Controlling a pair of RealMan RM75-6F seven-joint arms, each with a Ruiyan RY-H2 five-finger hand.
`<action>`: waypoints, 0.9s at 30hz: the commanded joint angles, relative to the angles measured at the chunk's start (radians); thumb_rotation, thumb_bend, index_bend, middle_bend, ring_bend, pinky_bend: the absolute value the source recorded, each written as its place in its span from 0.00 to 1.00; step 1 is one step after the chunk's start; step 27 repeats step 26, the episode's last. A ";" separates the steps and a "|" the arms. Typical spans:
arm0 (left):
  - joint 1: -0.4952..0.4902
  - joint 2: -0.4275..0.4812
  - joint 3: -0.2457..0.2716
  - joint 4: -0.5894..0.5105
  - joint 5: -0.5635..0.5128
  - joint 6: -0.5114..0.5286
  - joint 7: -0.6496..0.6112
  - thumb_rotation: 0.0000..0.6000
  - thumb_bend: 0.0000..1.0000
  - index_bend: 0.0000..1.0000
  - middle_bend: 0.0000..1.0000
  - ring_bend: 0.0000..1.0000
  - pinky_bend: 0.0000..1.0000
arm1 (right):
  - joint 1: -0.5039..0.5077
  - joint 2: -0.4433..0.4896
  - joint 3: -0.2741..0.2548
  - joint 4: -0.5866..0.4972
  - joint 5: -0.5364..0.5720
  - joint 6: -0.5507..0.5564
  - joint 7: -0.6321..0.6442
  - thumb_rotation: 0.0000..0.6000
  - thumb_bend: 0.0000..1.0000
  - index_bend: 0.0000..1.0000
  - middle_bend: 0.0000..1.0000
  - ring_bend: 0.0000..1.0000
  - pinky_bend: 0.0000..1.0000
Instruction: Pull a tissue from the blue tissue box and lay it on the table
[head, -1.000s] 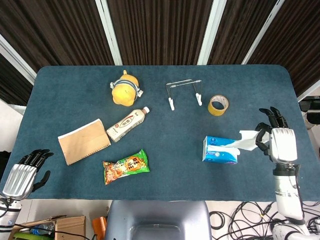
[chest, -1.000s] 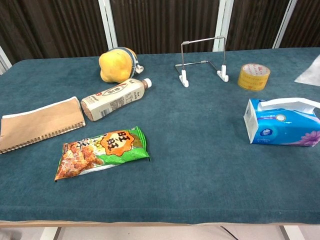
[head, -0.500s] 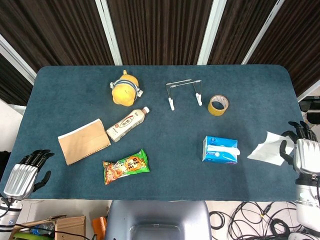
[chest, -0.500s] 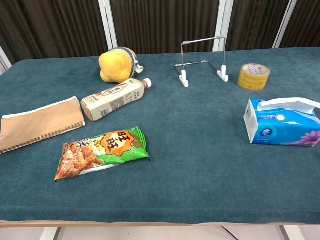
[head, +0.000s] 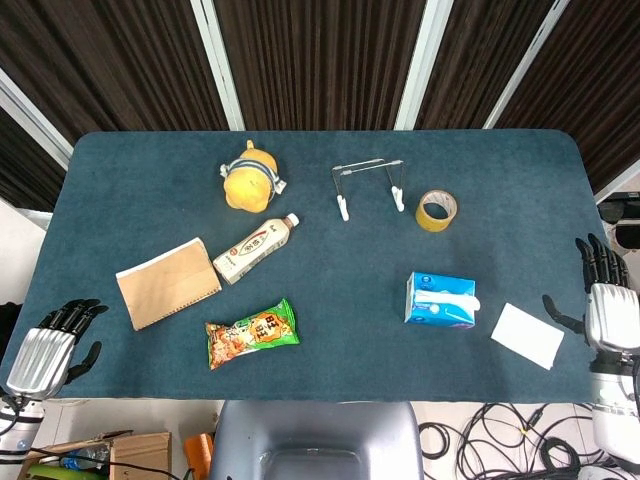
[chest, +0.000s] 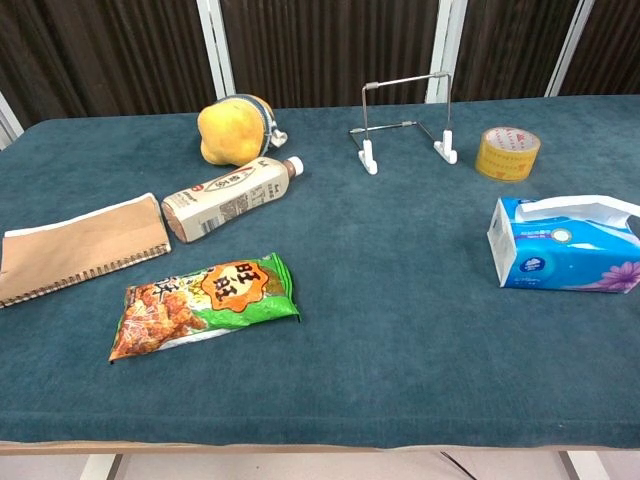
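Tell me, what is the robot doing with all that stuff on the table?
The robot is working with the blue tissue box. One white tissue lies flat on the table, just to the right of the box. The right hand is beside the tissue with its fingers spread, holding nothing. The left hand waits at the table's other corner, also holding nothing. The snack bag, bottle and notebook sit untouched.
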 joint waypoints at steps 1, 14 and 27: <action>0.003 -0.001 -0.002 0.000 -0.002 0.005 0.006 1.00 0.43 0.27 0.23 0.20 0.36 | -0.027 0.037 -0.044 -0.099 -0.072 0.037 0.007 1.00 0.18 0.00 0.00 0.00 0.08; 0.047 0.027 -0.007 -0.109 -0.065 0.011 0.125 1.00 0.43 0.26 0.22 0.17 0.36 | -0.128 0.109 -0.137 -0.277 -0.086 0.069 -0.227 1.00 0.18 0.00 0.00 0.00 0.11; 0.045 0.031 -0.008 -0.117 -0.055 0.004 0.130 1.00 0.43 0.26 0.21 0.16 0.36 | -0.110 0.124 -0.125 -0.318 -0.030 -0.004 -0.306 1.00 0.18 0.00 0.00 0.00 0.12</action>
